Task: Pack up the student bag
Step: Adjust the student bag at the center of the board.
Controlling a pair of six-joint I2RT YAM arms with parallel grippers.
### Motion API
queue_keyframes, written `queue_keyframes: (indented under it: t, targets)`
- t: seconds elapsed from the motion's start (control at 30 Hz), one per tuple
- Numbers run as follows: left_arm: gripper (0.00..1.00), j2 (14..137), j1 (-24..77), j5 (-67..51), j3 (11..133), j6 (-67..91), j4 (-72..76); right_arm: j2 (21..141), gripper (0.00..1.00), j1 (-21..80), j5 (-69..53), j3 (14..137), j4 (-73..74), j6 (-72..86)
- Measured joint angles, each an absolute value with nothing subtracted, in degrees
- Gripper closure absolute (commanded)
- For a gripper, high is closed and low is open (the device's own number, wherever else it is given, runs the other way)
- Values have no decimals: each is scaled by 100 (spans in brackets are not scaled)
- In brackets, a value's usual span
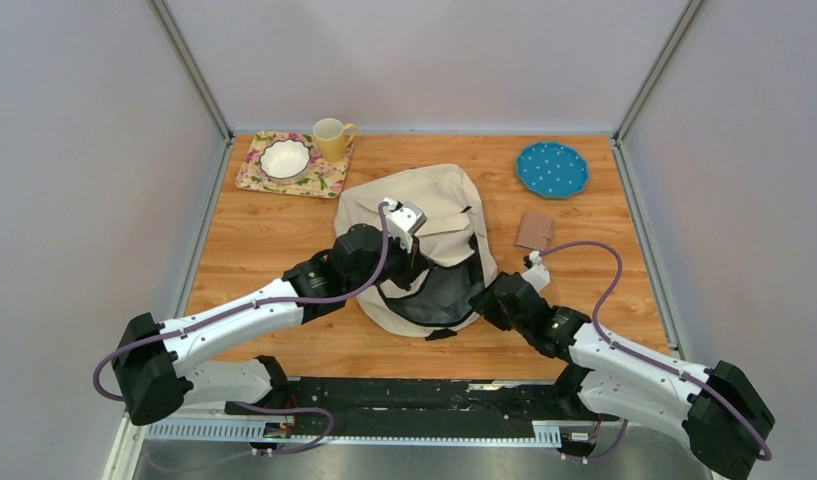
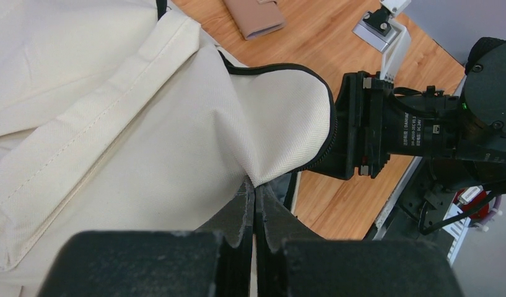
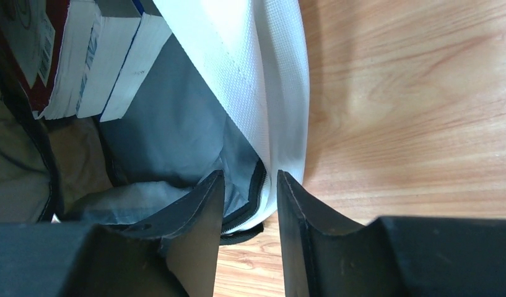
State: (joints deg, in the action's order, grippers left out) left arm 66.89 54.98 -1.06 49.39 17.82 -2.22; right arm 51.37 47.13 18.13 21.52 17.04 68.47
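The cream student bag [image 1: 424,215] lies in the middle of the table, its dark open mouth towards the near edge. My left gripper [image 1: 409,262] is shut on a fold of the cream fabric at the mouth's upper edge, seen in the left wrist view [image 2: 255,187]. My right gripper [image 1: 487,298] is at the mouth's right rim. In the right wrist view its fingers [image 3: 250,179] are open around the zipped rim of the student bag [image 3: 281,111]. Books [image 3: 83,55] stand inside against the grey lining.
A tan wallet [image 1: 534,230] lies to the right of the bag; it also shows in the left wrist view [image 2: 253,15]. A blue dotted plate [image 1: 552,168] is at the back right. A yellow mug [image 1: 332,138] and a white bowl [image 1: 285,157] sit on a floral mat [image 1: 252,176] at the back left.
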Motion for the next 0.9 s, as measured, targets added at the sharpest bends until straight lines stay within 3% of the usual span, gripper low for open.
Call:
queue_keyframes:
  t: [0.2, 0.33, 0.57, 0.9]
  targets:
    - [100, 6689, 5498, -128, 4871, 1815, -150, 5336, 74, 4495, 1588, 2147, 1446, 6838]
    - [100, 6689, 5498, -132, 4864, 1815, -139, 5349, 99, 4416, 1514, 2150, 1341, 6777]
    - [100, 6713, 5498, -320, 4812, 1721, -139, 5124, 100, 4405, 1372, 2222, 1636, 6751]
    - [100, 7052, 5507, -1074, 4451, 1485, -152, 3358, 100, 4399, 989, 2235, 2729, 7205]
